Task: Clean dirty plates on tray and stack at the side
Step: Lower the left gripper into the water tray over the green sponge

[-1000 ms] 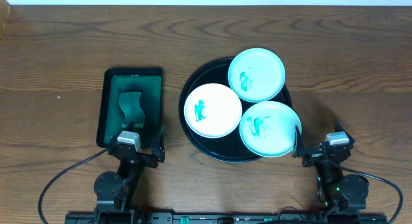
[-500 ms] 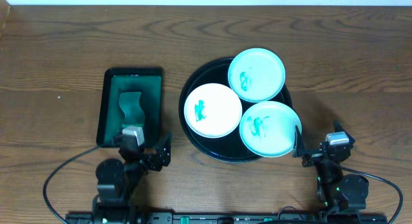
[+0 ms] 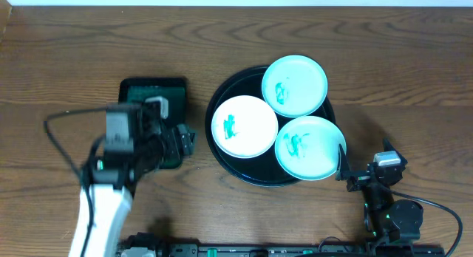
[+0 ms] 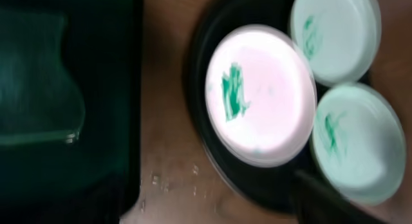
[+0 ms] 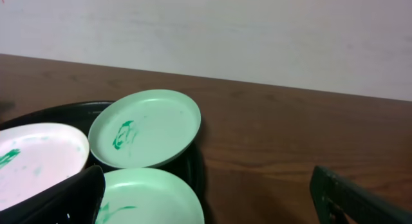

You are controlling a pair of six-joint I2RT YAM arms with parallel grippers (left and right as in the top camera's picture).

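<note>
On tabletop centre, the round glossy black tray (image 3: 244, 170) carries 3 small plates, each with a teal smear at its centre. 1 is white, at the left (image 3: 244, 126). 2 are pale mint, far (image 3: 295, 85) and near right (image 3: 310, 148), both overhanging the rim. Left gripper (image 3: 177, 141) is wide and empty, over the dark green tray (image 3: 151, 87). Right gripper (image 3: 363, 172) is wide and empty, just beside the near-right plate.

No legible text — anywhere.
</note>
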